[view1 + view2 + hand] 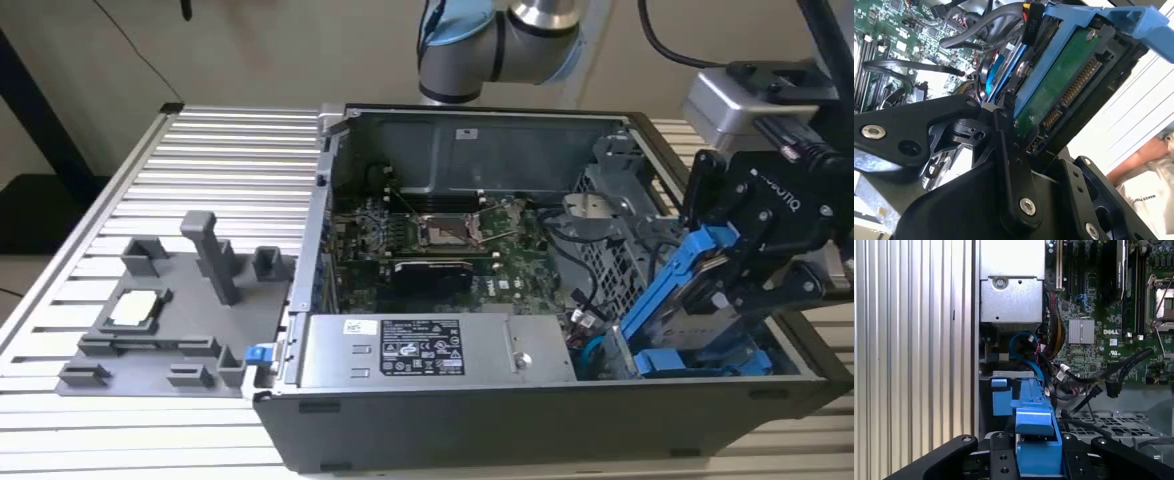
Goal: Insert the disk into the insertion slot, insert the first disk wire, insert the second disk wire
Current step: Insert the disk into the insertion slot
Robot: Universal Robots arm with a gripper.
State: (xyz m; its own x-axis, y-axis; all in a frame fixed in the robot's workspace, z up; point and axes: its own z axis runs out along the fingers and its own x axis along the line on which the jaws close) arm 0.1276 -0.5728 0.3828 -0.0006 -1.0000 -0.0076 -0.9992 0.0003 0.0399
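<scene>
My gripper (pixel 750 285) is shut on the disk (pixel 678 290), a drive in a bright blue carrier. It hangs tilted, lower end down, over the front corner of the open computer case (pixel 441 420) on the exterior view's right. Its green circuit board and connector pins (pixel 1066 82) face the second wrist camera. In the first wrist view the blue carrier (pixel 1033 412) sits between my black fingers (pixel 1001 457), pointing at the insertion slot (pixel 1004 374), a grey metal bay. Another blue carrier (pixel 674 362) sits in that bay. Loose black cables (pixel 1119 367) and a blue cable (pixel 1021 340) lie beside the bay.
The power supply (pixel 427 350) and motherboard (pixel 427 240) take up the case's middle. A perforated grey cage wall (pixel 621 250) stands by the bay. A grey fixture (pixel 174 310) rests on the ribbed table on the exterior view's left. A person's hand (pixel 1149 152) is near.
</scene>
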